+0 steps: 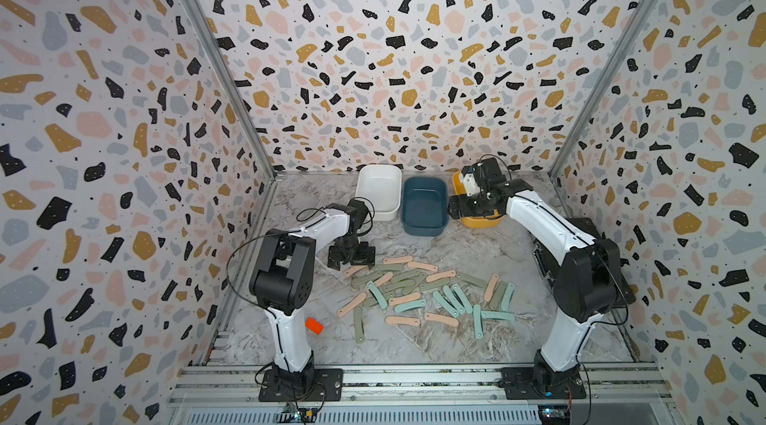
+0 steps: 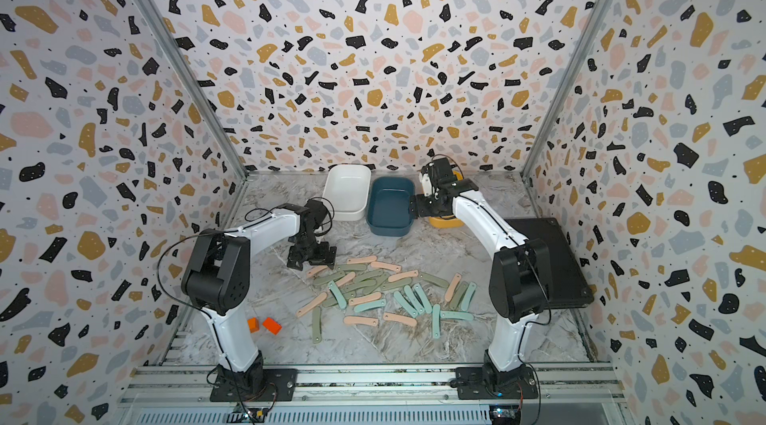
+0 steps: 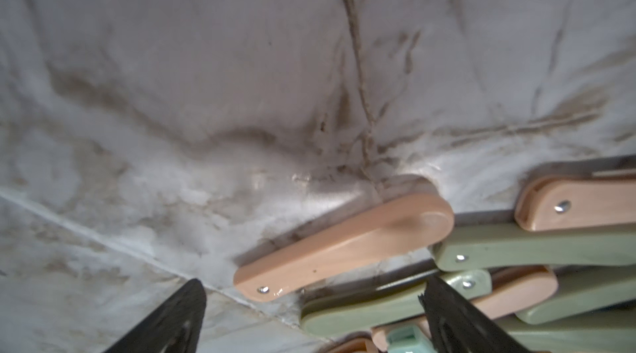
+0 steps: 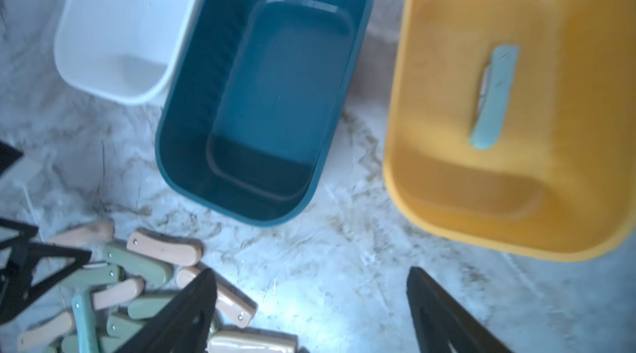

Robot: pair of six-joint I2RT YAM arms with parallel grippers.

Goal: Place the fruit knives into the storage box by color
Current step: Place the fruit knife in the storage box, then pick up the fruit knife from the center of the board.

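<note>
Many fruit knives (image 1: 408, 278) (image 2: 364, 298) in pink, sage green and teal lie in a loose pile mid-table in both top views. My left gripper (image 1: 351, 264) (image 2: 311, 263) (image 3: 314, 280) hangs open low over the pile's far-left edge, just short of a pink knife (image 3: 344, 248). At the back stand a white box (image 1: 379, 215) (image 4: 103, 41), a dark blue box (image 1: 425, 228) (image 4: 186, 127) and a yellow box (image 1: 476, 222) (image 4: 406, 93). One teal knife (image 4: 492, 96) lies inside the yellow box. My right gripper (image 1: 460, 207) (image 2: 422, 207) (image 4: 311, 272) hovers open and empty by the yellow box's near-left rim.
Two small orange blocks (image 2: 271, 325) (image 2: 253, 324) lie near the left arm's base. A black pad (image 2: 551, 261) covers the table's right side behind the right arm. Patterned walls close in the left, right and back. The white and blue boxes hold nothing.
</note>
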